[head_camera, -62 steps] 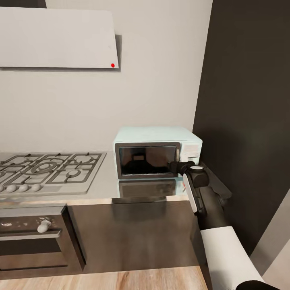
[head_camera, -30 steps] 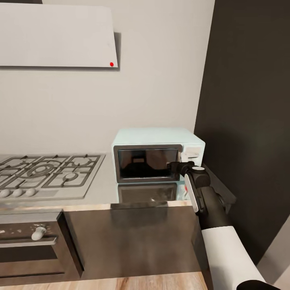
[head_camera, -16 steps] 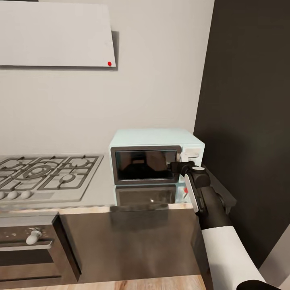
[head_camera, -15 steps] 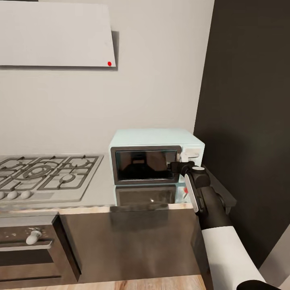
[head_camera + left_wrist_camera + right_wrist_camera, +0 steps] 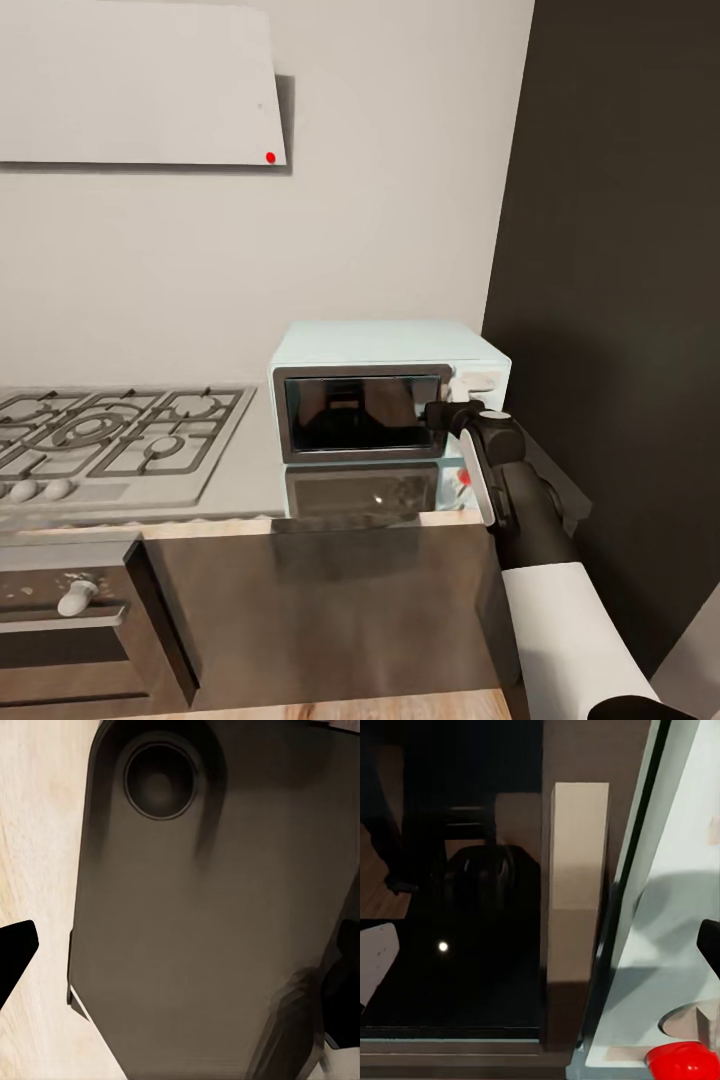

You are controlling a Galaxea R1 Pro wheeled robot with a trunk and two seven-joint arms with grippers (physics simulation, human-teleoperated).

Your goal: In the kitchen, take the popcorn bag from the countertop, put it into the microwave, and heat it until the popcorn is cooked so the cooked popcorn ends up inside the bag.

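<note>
The right hand (image 5: 437, 414), grip state unclear, sits at the shut microwave (image 5: 385, 390) door's edge, nothing loaded or heated yet

Microwave (image 5: 385, 385) on the table (image 5: 250, 480), at its right end, back near the wall (image 5: 380, 200) and beside the tall panel (image 5: 620, 300) on the right. Gas hob (image 5: 110, 440) set into the table to the left of the microwave. Range hood (image 5: 135, 85) on the wall above the hob. Oven (image 5: 65, 620) below the hob. Right gripper (image 5: 437, 415) just before the microwave's door edge, beside its control panel (image 5: 478, 385).
</note>
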